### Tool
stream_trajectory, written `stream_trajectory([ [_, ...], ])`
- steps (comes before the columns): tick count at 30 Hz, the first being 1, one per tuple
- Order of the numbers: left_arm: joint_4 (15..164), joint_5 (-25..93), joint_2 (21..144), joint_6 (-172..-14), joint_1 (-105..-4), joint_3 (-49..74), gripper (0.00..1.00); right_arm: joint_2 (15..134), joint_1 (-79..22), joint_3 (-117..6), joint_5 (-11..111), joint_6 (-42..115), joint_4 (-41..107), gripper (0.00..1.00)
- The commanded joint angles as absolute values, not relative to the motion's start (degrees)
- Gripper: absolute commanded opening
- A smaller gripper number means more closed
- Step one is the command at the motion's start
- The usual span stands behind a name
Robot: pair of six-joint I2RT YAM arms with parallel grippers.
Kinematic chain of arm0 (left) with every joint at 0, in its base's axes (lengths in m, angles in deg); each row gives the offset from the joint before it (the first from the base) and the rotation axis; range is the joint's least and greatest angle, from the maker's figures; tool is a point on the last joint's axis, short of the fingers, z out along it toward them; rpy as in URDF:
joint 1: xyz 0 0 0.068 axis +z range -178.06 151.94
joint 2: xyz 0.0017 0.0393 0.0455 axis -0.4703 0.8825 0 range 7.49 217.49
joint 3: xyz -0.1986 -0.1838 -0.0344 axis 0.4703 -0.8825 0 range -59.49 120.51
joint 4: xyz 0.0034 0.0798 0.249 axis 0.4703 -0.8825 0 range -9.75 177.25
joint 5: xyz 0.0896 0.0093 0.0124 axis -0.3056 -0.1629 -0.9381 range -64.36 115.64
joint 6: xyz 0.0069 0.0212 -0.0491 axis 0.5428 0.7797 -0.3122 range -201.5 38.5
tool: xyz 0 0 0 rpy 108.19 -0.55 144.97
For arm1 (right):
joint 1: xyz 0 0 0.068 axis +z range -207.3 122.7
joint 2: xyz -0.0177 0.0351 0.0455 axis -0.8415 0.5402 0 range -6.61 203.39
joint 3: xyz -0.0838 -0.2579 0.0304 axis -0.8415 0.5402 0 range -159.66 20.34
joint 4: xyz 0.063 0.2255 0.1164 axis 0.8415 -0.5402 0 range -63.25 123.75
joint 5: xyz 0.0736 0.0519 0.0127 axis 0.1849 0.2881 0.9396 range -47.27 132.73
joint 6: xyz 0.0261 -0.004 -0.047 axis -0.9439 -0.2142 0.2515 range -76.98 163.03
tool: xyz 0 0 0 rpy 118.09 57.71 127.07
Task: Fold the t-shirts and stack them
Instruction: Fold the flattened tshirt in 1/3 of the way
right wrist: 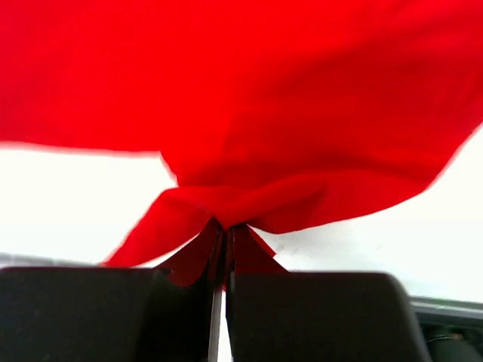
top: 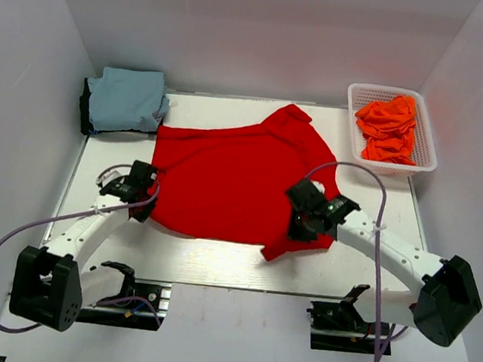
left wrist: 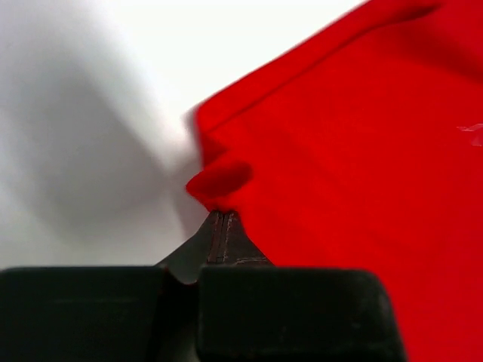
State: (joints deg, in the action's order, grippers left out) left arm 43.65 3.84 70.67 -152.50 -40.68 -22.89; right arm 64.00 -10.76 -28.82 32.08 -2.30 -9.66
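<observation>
Red cloth takes up the middle of the table [top: 215, 266]: your red shirt [top: 233, 176] lies spread nearly flat, one flap of it reaching toward the far edge and another trailing off its near right corner.

Your left gripper [left wrist: 219, 219] is closed tight on the shirt's left edge, near its near-left corner. From the wrist you can see the fingertips pinching a small pucker of hem, with white tabletop just to the left of it.

Your right gripper [right wrist: 225, 226] is closed too, clamped on a bunched fold at the shirt's near right side. The cloth gathers into the pinch and fans out above it.

For room to move, you have a strip of white tabletop between the shirt's near edge and the arm bases, and a wider one along the shirt's left side.

The far left corner is taken by the folded blue shirt [top: 127, 100], which sits just beside the red shirt's far-left corner — you cannot tell from above whether they touch. At the far right stands the basket [top: 426, 162], holding the crumpled orange shirts [top: 388, 127]. It sits apart from the red shirt's right edge, with bare table between them.
</observation>
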Motion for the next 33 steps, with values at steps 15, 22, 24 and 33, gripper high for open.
stream_trajectory([
  [15,47.2,3.8,91.9,-149.3,-34.4,-1.7,0.00,79.2,-31.4,-52.5,25.9,16.0,-1.1,0.00],
  [22,50.2,4.4,101.2,-148.0,-32.7,6.2,0.00,85.7,-35.9,-57.1,29.1,22.1,4.8,0.00],
  [24,50.2,4.9,104.1,-146.9,-32.2,8.3,0.00,88.6,-37.3,-58.9,30.2,22.5,6.1,0.00],
  [33,46.4,6.2,118.2,-144.5,-30.4,22.2,0.45,103.9,-42.3,-72.1,28.6,30.3,9.4,0.28],
])
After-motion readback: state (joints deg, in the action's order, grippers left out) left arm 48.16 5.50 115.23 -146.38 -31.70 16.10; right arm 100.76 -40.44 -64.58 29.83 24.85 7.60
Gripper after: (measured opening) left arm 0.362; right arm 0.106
